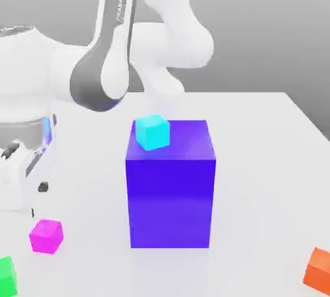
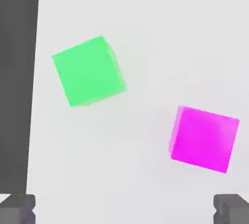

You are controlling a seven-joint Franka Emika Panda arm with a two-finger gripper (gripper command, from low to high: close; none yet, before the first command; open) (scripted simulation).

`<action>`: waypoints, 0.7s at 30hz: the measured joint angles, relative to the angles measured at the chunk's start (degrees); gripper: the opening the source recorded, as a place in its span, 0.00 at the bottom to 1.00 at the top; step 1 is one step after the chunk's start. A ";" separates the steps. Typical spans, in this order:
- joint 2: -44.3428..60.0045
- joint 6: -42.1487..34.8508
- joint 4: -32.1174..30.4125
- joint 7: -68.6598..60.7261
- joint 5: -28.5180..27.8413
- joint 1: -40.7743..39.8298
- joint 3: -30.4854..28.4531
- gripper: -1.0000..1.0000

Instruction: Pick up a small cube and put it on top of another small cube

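Observation:
The small magenta-pink cube (image 1: 46, 236) lies on the white table near the front of the exterior view's left. In the hand view the same magenta cube (image 2: 205, 139) sits beside a green cube (image 2: 89, 71), the two apart from each other. My gripper (image 2: 124, 208) hangs above them, open, its two grey fingertips (image 2: 17, 207) spread wide with nothing between them. It touches neither cube. A small cyan cube (image 1: 152, 131) rests on top of the big blue-violet block (image 1: 171, 189).
The big block stands mid-table, to the right of the magenta cube in the exterior view. The green cube (image 1: 6, 275) lies at the front left corner, close to the table's edge (image 2: 34, 96). An orange cube (image 1: 318, 268) sits at the front right. The white arm (image 1: 122, 44) rises behind the block.

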 joint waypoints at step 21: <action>3.67 -1.78 3.95 -2.07 -1.43 -2.21 1.20 0.00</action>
